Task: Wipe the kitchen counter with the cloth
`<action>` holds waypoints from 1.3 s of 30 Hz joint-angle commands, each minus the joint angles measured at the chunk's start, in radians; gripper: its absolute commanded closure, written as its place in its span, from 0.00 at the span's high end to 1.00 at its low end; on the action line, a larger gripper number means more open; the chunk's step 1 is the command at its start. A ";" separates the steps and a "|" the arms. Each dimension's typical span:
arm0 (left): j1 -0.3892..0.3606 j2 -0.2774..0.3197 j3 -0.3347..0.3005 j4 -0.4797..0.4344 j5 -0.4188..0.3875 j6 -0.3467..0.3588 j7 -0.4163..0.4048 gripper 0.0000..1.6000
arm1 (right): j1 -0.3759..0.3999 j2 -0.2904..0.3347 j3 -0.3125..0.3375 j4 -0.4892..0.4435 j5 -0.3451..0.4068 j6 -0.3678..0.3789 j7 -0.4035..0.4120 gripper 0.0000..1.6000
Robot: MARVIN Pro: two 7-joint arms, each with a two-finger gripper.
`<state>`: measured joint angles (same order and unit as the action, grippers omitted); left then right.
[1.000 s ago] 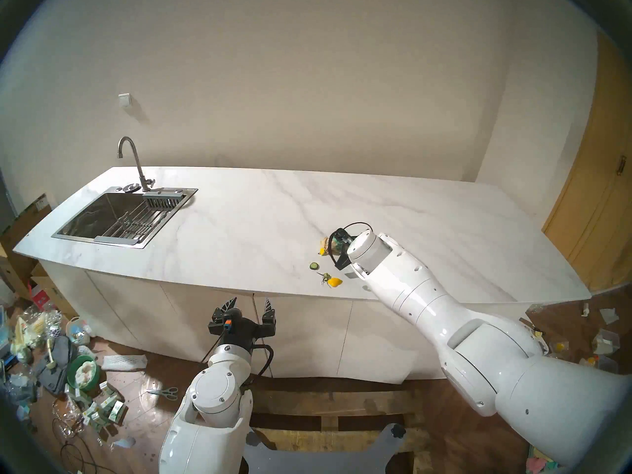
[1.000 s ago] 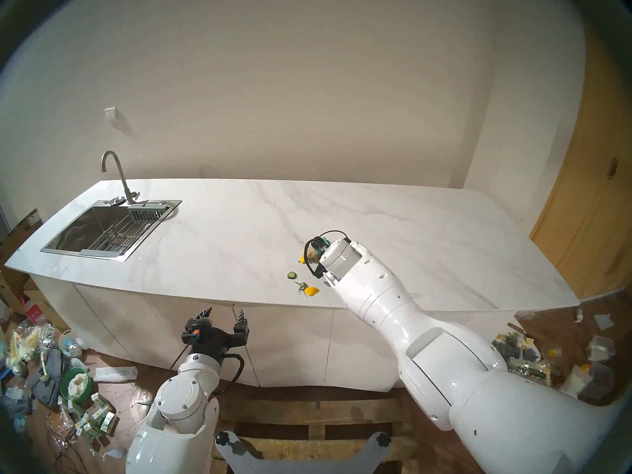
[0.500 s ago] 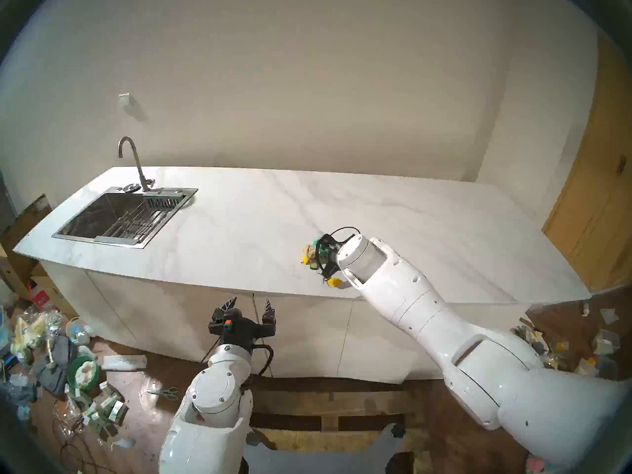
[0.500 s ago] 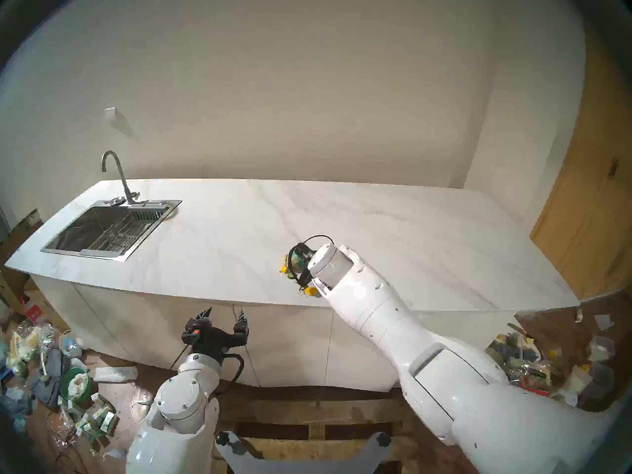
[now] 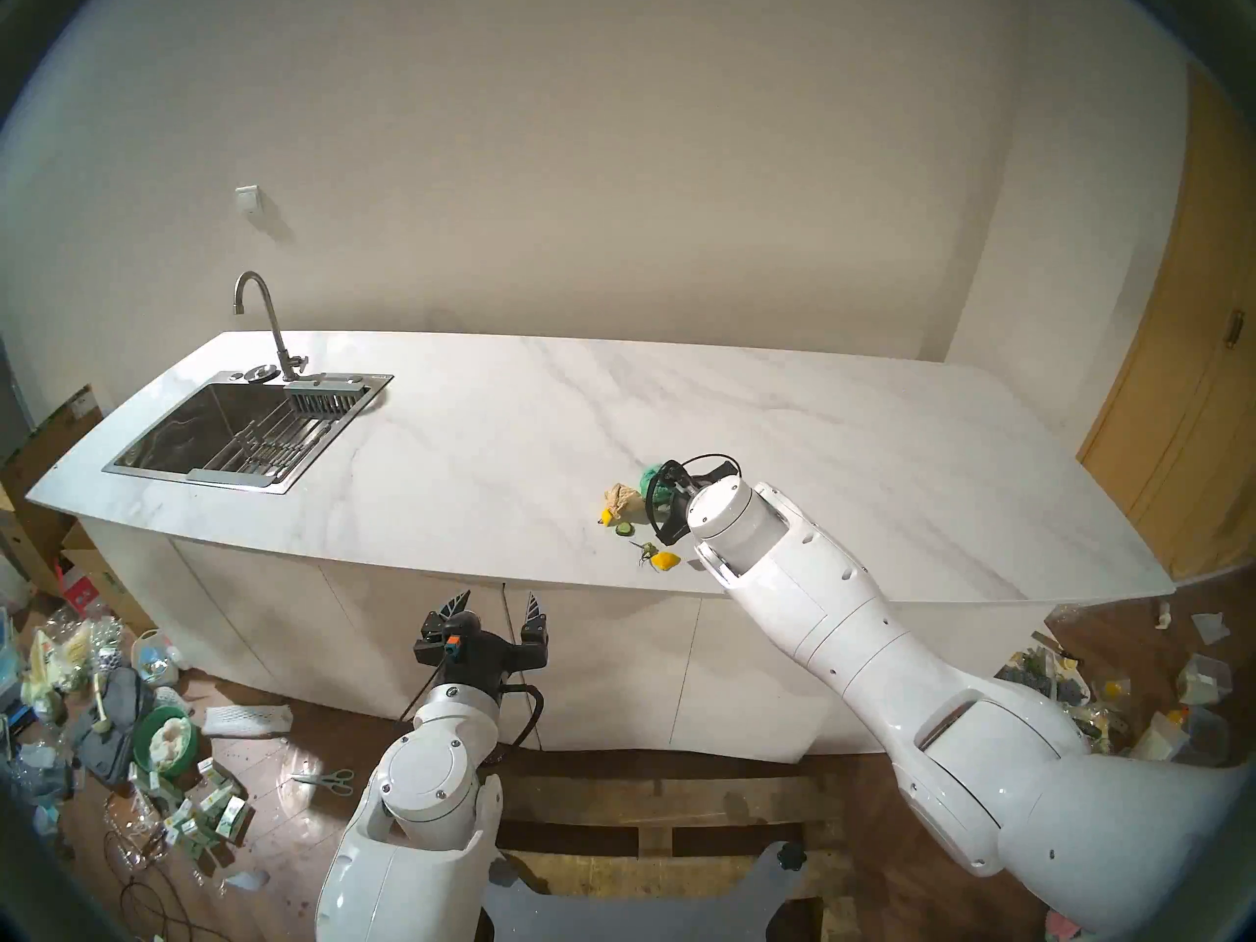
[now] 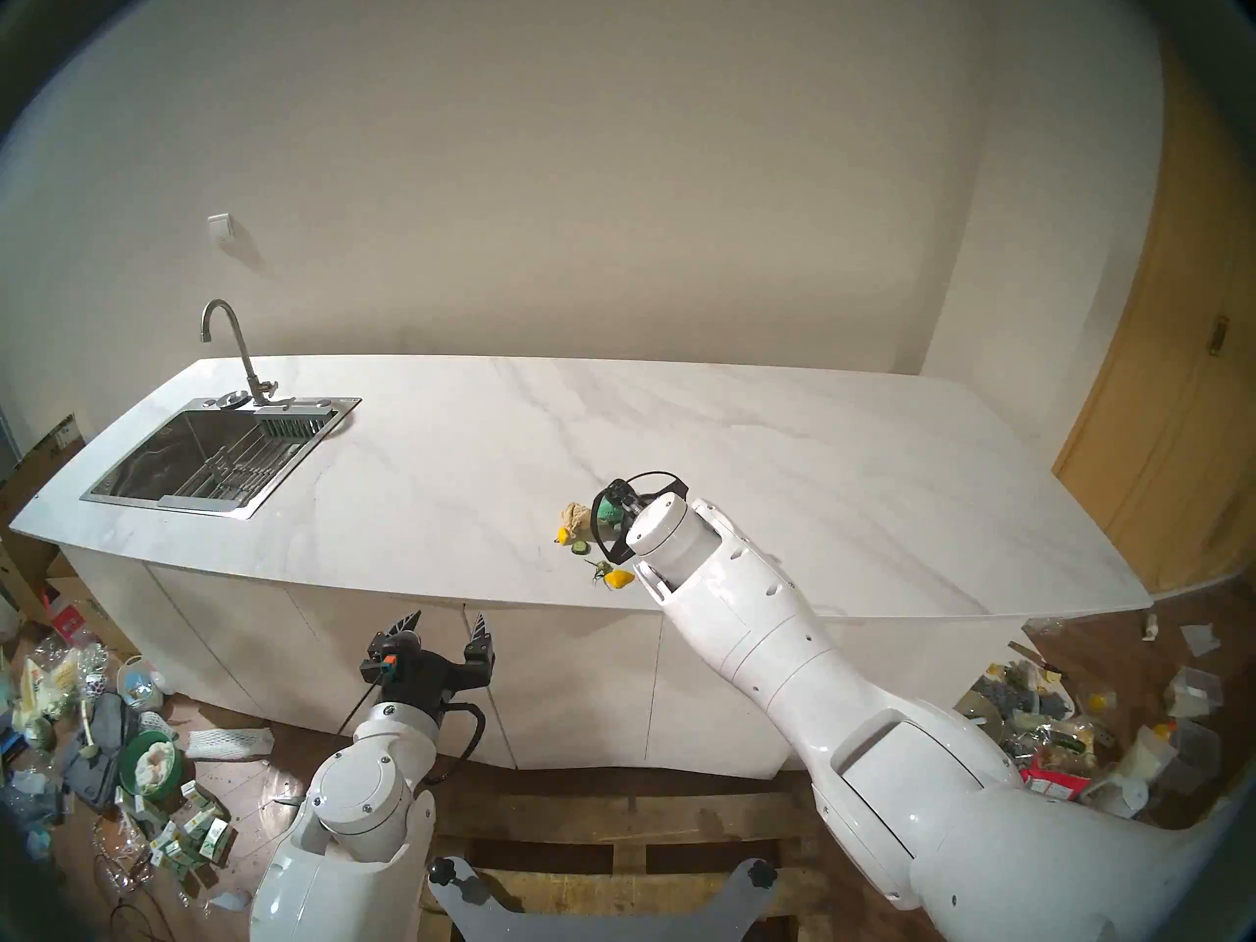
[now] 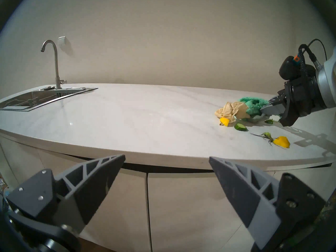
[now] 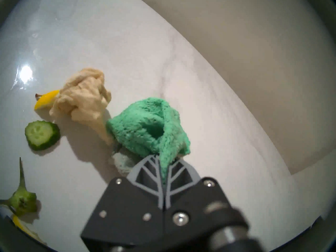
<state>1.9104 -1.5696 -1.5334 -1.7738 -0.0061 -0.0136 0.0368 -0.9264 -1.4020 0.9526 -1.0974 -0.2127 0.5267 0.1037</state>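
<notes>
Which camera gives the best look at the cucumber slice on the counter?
The right wrist view: the cucumber slice is large, unobstructed, seeds visible. In the left wrist view it is small and seen edge-on; in both head views, a tiny green dot.

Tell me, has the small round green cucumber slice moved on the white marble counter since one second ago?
No. The cucumber slice still lies in the same spot, the same distance from the white marble counter's front edge.

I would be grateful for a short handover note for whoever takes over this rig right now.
Right gripper: shut on the cloth, low over the kitchen counter.
Left gripper: open, empty, parked in front of the cabinets.
Scraps bunched beside the cloth: paper wad, cucumber slice, lemon wedge, green stem, and a second lemon piece near the front edge.
Done: cloth gripped.
Left: clearing these scraps and wiping the rest.
</notes>
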 commanded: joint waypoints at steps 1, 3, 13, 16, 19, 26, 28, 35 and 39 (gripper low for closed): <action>-0.006 0.000 0.003 -0.026 -0.001 -0.006 -0.004 1.00 | 0.013 0.015 0.038 -0.114 0.017 -0.041 -0.012 0.00; -0.006 0.000 0.003 -0.025 -0.001 -0.006 -0.004 1.00 | 0.013 0.019 0.053 -0.136 0.024 -0.040 -0.015 0.00; -0.006 0.001 0.003 -0.027 -0.002 -0.006 -0.005 1.00 | 0.025 0.061 0.088 -0.132 -0.018 -0.006 -0.087 0.00; -0.006 0.001 0.003 -0.027 -0.002 -0.006 -0.005 1.00 | 0.028 0.078 0.088 -0.122 -0.039 -0.004 -0.109 0.00; -0.005 0.001 0.003 -0.027 -0.002 -0.006 -0.005 1.00 | 0.030 0.097 0.085 -0.123 -0.060 0.002 -0.119 0.00; -0.005 0.001 0.003 -0.027 -0.002 -0.006 -0.005 1.00 | 0.047 0.162 0.058 -0.113 -0.116 0.042 -0.093 0.00; -0.005 0.001 0.003 -0.027 -0.002 -0.006 -0.005 1.00 | 0.043 0.179 0.051 -0.117 -0.121 0.047 -0.079 0.00; -0.005 0.001 0.003 -0.028 -0.002 -0.005 -0.005 1.00 | 0.008 0.237 0.046 -0.148 -0.134 0.079 -0.055 0.00; -0.005 0.001 0.003 -0.028 -0.002 -0.006 -0.005 1.00 | -0.009 0.302 0.011 -0.191 -0.165 0.107 0.008 0.00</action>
<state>1.9103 -1.5696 -1.5333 -1.7736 -0.0061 -0.0136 0.0370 -0.9313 -1.1970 0.9859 -1.2194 -0.3358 0.5991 0.0605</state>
